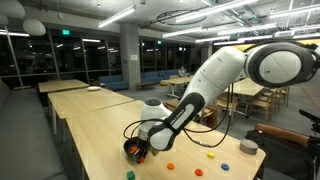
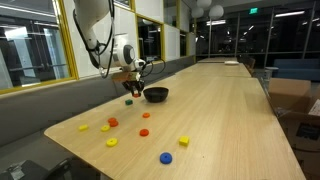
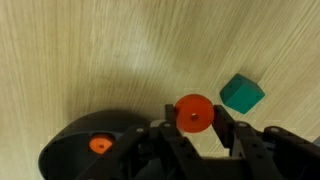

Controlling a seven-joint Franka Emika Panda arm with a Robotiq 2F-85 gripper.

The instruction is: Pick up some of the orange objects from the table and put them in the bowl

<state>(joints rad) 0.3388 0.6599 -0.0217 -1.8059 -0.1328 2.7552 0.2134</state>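
Observation:
My gripper [image 3: 196,118] is shut on a flat round orange piece [image 3: 193,108] and holds it above the pale wood table [image 3: 120,50], just beside the black bowl [image 3: 70,152]. One orange piece [image 3: 98,145] lies inside the bowl. In both exterior views the gripper [image 1: 140,149] [image 2: 131,76] hangs close to the bowl [image 1: 131,150] [image 2: 156,94]. More orange pieces lie on the table [image 2: 147,113] [image 2: 144,131] [image 2: 113,122] [image 1: 170,166] [image 1: 198,170].
A green cube [image 3: 241,95] [image 2: 129,101] lies right next to the gripper. Yellow pieces [image 2: 105,127] [image 2: 184,141] and a blue piece [image 2: 166,157] lie farther along the table. A grey round lidded object [image 1: 248,147] stands near the table edge.

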